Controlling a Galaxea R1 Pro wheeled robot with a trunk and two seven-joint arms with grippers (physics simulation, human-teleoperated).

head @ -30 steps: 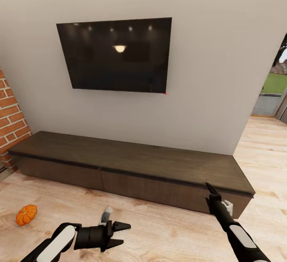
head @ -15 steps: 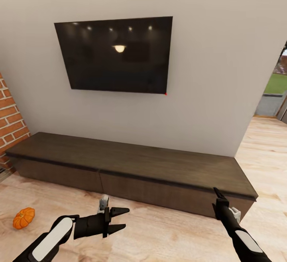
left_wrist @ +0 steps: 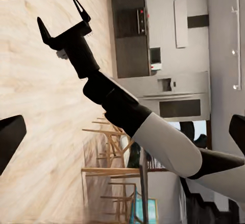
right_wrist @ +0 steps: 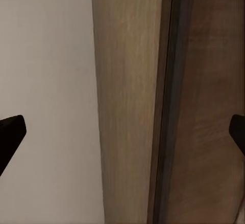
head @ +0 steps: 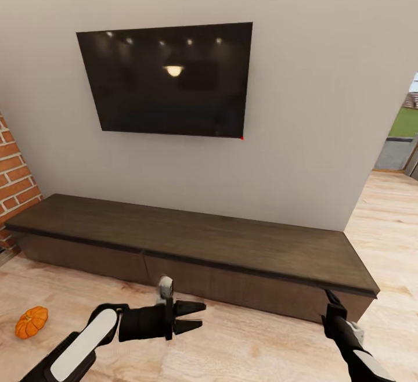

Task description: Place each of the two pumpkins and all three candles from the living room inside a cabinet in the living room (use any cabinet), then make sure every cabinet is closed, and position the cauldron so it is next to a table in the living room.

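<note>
Cabinet [head: 191, 242]: long, low, dark brown, set against the pale wall [head: 325, 109], flat top bare, front panels flush and shut. Television [head: 168, 80]: black screen mounted on the wall above the cabinet. Brick column [head: 14, 179]: beside the cabinet's left end. Floor [head: 261, 347]: light wood boards in front of the cabinet. Pumpkin [head: 31, 322]: one, orange and ribbed, on the floor in front of the cabinet's left end, apart from it. Left gripper [head: 194, 317]: held low over the floor before the cabinet's middle, its claw pointing along the cabinet front toward the right end, the two fingers apart with nothing between them. Right gripper [left_wrist: 61, 17]: just in front of the cabinet's right end, pointing at its front edge; seen from the left wrist camera, its fingers stand spread and empty. Doorway [head: 400, 144]: beyond the cabinet's right end, grass outside.
</note>
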